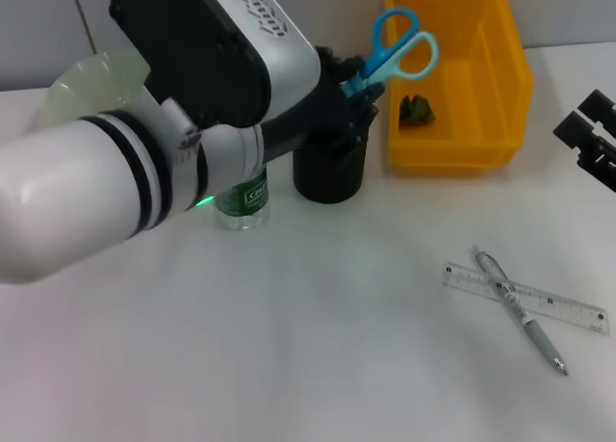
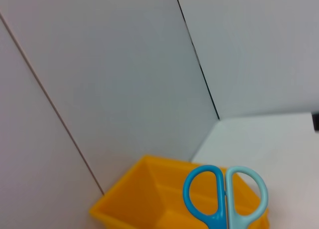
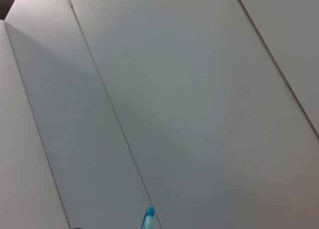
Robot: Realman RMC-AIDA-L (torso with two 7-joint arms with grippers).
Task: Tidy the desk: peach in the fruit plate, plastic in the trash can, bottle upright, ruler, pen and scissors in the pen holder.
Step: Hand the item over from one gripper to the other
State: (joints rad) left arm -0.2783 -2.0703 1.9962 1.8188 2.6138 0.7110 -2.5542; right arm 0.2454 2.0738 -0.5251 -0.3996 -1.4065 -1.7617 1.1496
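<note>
My left gripper [image 1: 354,88] is shut on the blue scissors [image 1: 399,45] just above the black pen holder [image 1: 329,168]. The scissors are tilted, with their handles [image 2: 224,196] up and their blades hidden behind the fingers. A bottle with a green label [image 1: 242,202] stands upright under my left arm. The clear ruler [image 1: 527,299] and the grey pen [image 1: 521,313] lie crossed on the table at the right. The yellow trash can [image 1: 500,76] holds a dark crumpled piece [image 1: 416,110]. The pale fruit plate [image 1: 91,81] is at the back left. The peach is hidden. My right gripper [image 1: 589,134] is parked open at the right edge.
My left arm covers much of the table's left and back. The trash can [image 2: 144,199] stands right beside the pen holder. A grey panelled wall [image 3: 174,99] rises behind the desk.
</note>
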